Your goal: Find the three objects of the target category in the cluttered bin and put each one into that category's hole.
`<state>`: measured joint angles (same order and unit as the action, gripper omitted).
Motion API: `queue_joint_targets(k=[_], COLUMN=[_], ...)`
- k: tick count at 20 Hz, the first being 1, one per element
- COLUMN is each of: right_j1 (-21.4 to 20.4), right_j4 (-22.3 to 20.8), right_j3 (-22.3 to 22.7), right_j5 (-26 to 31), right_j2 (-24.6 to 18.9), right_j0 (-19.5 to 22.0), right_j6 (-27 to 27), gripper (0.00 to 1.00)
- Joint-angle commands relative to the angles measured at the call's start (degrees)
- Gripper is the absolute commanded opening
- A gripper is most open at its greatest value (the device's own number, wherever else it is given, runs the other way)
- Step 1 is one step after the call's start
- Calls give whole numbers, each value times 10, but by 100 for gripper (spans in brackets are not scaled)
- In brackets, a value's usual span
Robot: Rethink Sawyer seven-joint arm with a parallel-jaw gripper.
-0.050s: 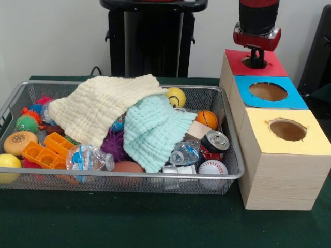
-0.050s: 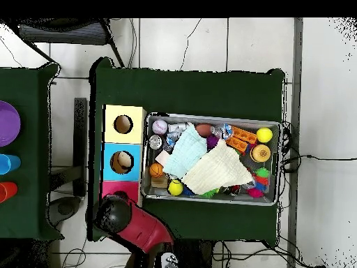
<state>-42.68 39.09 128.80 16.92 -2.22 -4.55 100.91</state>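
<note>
My gripper (image 1: 256,58) hangs straight over the hole of the red-topped box (image 1: 274,66), its tip down at the opening; nothing shows in it. In the overhead view the arm's round head (image 2: 114,213) covers most of that red box (image 2: 132,185). The wire bin (image 1: 129,175) holds a yellow smiley ball (image 1: 176,96), a small basketball (image 1: 207,119), a baseball (image 1: 212,168), a soda can (image 1: 214,144) and a crushed water bottle (image 1: 89,157). A cream cloth (image 1: 101,106) and a mint cloth (image 1: 153,132) hide much of the pile.
The blue-topped box (image 1: 295,97) and yellow-topped box (image 1: 310,126) stand in line with the red one, right of the bin. Orange blocks (image 1: 49,150), spiky balls (image 1: 28,121), a burger toy (image 1: 19,142) and a yellow ball (image 1: 8,166) fill the bin's left end.
</note>
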Motion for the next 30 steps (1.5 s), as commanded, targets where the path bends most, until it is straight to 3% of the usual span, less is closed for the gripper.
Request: queue_joint_targets(k=[1,9,17,22,30], right_j1=[-21,-40,-50,-39,-33], right_j4=[-48,-110,-144,-159,-179], right_j3=[-64,-133,-179,-205,-211], right_j5=[133,207,242,254,236], right_j2=[59,125,147,143,125], right_j0=[-14,-36,-42,-25,4], right_j6=[154,165,159,130,83], gripper=[0,0,0,0,0])
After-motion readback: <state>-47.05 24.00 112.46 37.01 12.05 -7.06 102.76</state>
